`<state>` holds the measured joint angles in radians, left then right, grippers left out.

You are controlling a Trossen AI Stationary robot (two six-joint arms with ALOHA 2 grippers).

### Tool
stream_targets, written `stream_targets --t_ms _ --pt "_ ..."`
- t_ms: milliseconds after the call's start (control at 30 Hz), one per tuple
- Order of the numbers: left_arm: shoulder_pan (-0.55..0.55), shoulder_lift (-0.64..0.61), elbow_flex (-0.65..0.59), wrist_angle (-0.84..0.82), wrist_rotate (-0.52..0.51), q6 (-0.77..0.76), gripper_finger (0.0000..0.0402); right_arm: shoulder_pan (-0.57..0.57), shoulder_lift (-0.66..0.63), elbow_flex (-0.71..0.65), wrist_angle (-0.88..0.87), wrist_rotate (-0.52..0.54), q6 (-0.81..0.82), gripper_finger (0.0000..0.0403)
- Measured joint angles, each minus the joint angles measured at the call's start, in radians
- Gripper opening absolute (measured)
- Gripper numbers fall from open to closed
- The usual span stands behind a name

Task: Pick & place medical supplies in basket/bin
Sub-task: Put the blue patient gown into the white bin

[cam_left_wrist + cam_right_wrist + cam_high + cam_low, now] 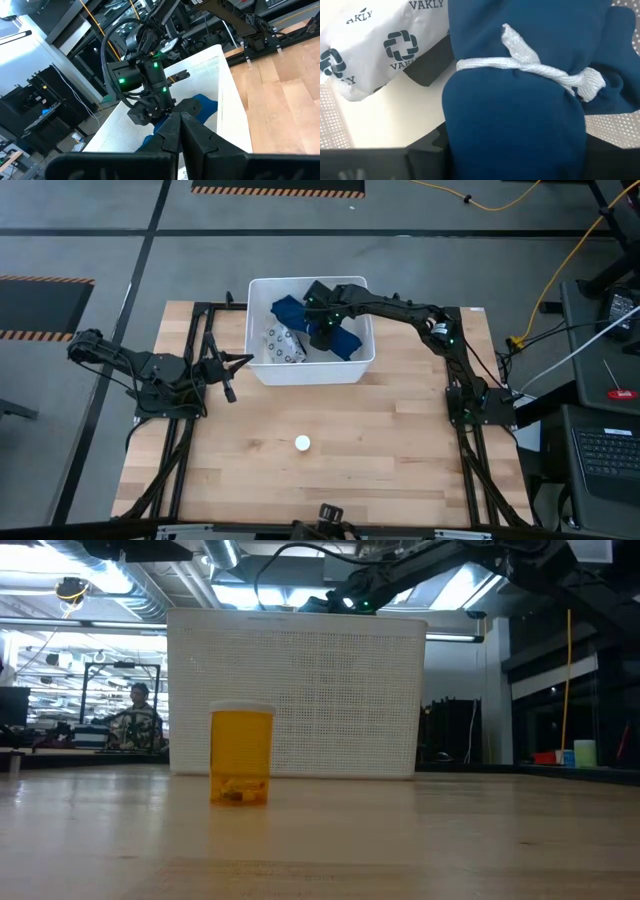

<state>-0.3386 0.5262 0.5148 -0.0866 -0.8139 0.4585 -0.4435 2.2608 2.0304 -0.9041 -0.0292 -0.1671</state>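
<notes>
The white bin (262, 370) stands at the table's far middle; in the low view its perforated wall (300, 690) fills the centre. Inside it lie the dark-blue cloth bundle (345, 345) tied with a white band (520, 65), and the grey-white patterned packet (283, 343), which rests beside the bundle (375, 40). My right gripper (322, 328) reaches down into the bin and is part open around the bundle. A small amber bottle with a white cap (241, 755) stands on the table (302, 443), nearer than the bin. My left gripper (228, 375) waits shut, left of the bin. My right gripper holds the blue cloth bundle (515, 130) around its middle, close to the white band's knot, coming from above into the bin. The bundle bulges between the two fingers and hides where they meet it. Whether its underside rests on the bin's floor I cannot tell.
The right arm (420, 315) stretches from the table's right side over the bin's rim. Black frame rails (190, 430) run along the table's left and right sides. Bare wood (380, 440) lies between the bin and the near edge. A person sits in the room far behind (138, 715).
</notes>
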Motion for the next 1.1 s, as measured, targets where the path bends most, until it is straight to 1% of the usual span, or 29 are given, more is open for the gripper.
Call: stream_targets --t_ms 167,267,433,500,567,633,700,967,1100 --pt "0.000 0.000 0.000 0.000 0.000 0.000 0.0011 0.000 0.000 0.000 0.009 0.000 0.004 0.0190" --pt "0.000 0.000 0.000 0.000 0.000 0.000 0.0008 0.000 0.000 0.000 0.012 0.000 0.004 0.0173" --pt "0.000 0.000 0.000 0.000 0.000 0.000 0.0004 0.000 0.000 0.000 0.012 0.001 0.004 0.0131" --pt "0.000 0.000 0.000 0.000 0.000 0.000 0.0004 0.000 0.000 0.000 0.009 0.001 0.004 0.0124" --pt "0.000 0.000 0.000 0.000 0.000 0.000 0.0006 0.000 0.000 0.000 -0.006 0.001 0.004 0.0127" --pt "0.000 0.000 0.000 0.000 0.000 0.000 0.0006 0.000 0.000 0.000 -0.009 0.001 0.005 0.0143" --pt "0.000 0.000 0.000 0.000 0.000 0.000 0.0005 0.000 0.000 0.000 -0.009 0.001 0.004 0.0167" --pt "0.000 0.000 0.000 0.000 0.000 -0.002 0.0005 0.001 0.000 0.000 -0.039 0.002 -0.007 0.0285" --pt "0.000 0.000 0.000 0.000 0.000 -0.002 0.0008 0.001 0.000 0.000 -0.043 0.001 -0.001 0.0319"
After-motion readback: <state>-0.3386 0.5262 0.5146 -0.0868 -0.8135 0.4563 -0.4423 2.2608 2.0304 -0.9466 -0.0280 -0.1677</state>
